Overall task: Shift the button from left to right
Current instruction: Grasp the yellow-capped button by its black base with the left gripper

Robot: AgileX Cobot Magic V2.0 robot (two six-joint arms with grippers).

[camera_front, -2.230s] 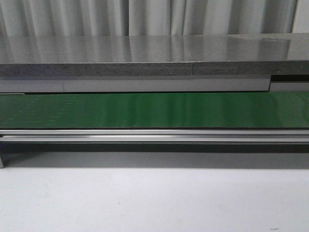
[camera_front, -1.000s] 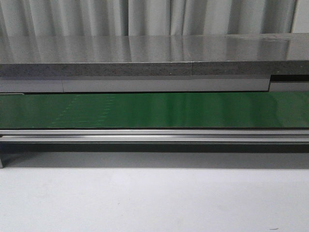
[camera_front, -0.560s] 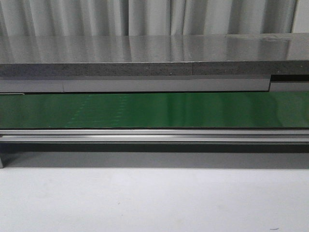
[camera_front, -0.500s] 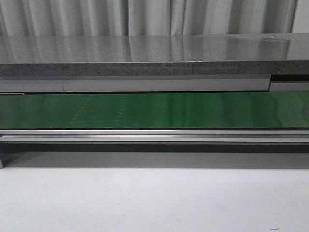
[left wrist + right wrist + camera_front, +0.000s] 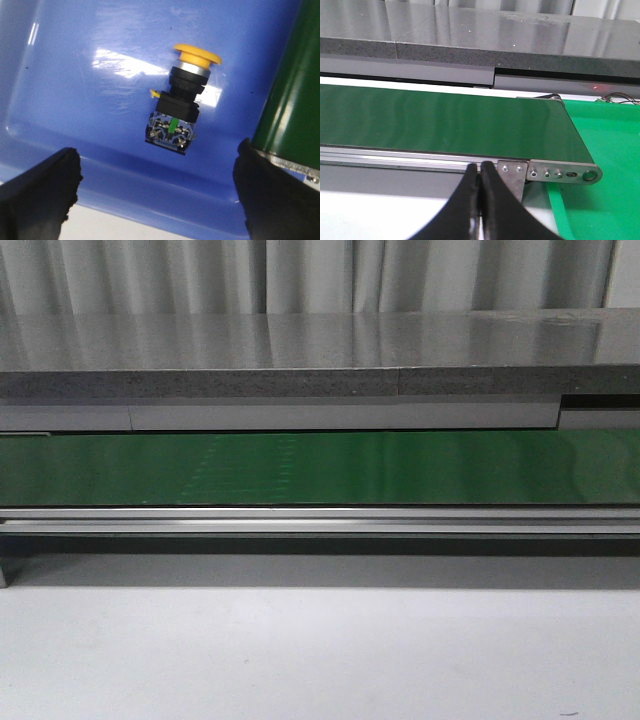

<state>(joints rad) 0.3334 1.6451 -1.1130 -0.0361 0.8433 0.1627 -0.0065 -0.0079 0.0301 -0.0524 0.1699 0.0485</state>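
left wrist view: the left gripper [image 5: 155,200] hangs wide open above the button [image 5: 181,100], lying on its side in a blue tray [image 5: 75,100]. small, rigid, likely light; the smooth cap looks slippery, so grasp the blocky black body. right gripper [image 5: 481,186] is pinched together, empty.

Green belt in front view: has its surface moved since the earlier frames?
Yes. The faint pale marks on the green belt have drifted rightward, closer to the seam in the grey ledge above.

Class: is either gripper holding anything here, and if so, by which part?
Nothing. The left gripper is open above the button; the right gripper is shut, empty.
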